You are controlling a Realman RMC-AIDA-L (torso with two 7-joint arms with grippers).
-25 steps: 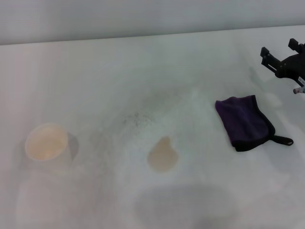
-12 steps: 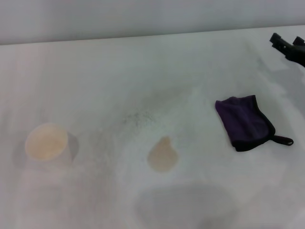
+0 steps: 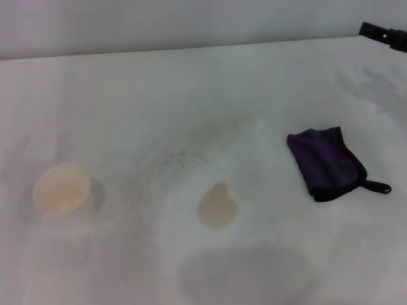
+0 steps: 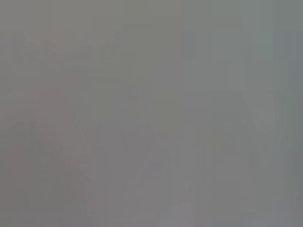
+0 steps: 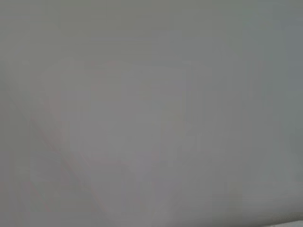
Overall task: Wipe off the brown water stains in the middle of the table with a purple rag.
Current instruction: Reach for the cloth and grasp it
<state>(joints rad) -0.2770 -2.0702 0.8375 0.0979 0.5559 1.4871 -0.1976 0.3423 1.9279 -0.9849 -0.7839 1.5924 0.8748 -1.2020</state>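
Observation:
The brown water stain (image 3: 217,206) is a small tan puddle with a pointed lobe, in the middle of the white table (image 3: 191,89). The purple rag (image 3: 327,162) lies folded to the right of the stain, its black loop pointing toward the right edge. Only a black tip of my right gripper (image 3: 383,32) shows at the far right corner, well beyond the rag and apart from it. My left gripper is out of view. Both wrist views show only plain grey.
A pale cup (image 3: 62,189) holding tan liquid stands at the left of the table. A faint grey speckled smudge (image 3: 184,155) lies behind the stain. The table's far edge meets a grey wall.
My right gripper has moved up and away toward the far right corner, mostly leaving the head view. The rag, stain and cup have not moved.

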